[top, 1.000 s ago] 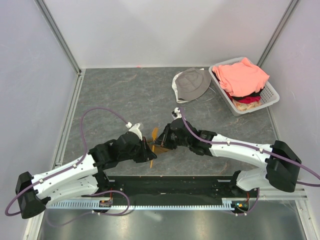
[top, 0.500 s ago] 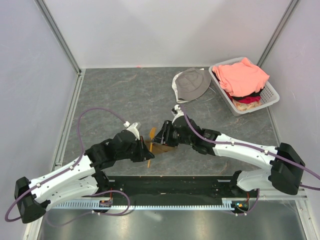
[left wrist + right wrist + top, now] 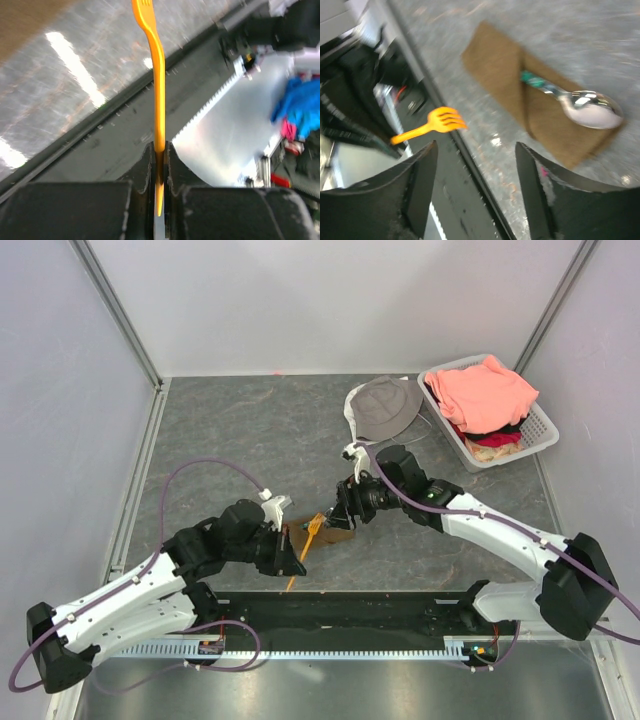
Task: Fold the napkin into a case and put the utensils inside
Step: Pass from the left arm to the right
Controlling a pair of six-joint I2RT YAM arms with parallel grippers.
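Left tool (image 3: 159, 150): clamped on the orange fork (image 3: 159, 75), gripping the handle near its tail. The tines point away, by the brown cloth case.
Right tool (image 3: 476, 150): jaws wide, holding nothing, above the case (image 3: 497, 75).

Hazards, as you should weigh them:
- Fork held by its far end on a thin handle, so it may pivot or slip in the grip when the tines meet cloth.
- Nothing pins the flap. The tines could snag its edge, dragging the fold open or shifting the whole packet.
- A push along the pocket may nudge the spoon (image 3: 565, 95) out.

Case: brown cloth, folded flat to a narrow packet, lying just beyond the fork tines. The spoon's green handle is tucked under the flap and its bowl lies exposed on top.
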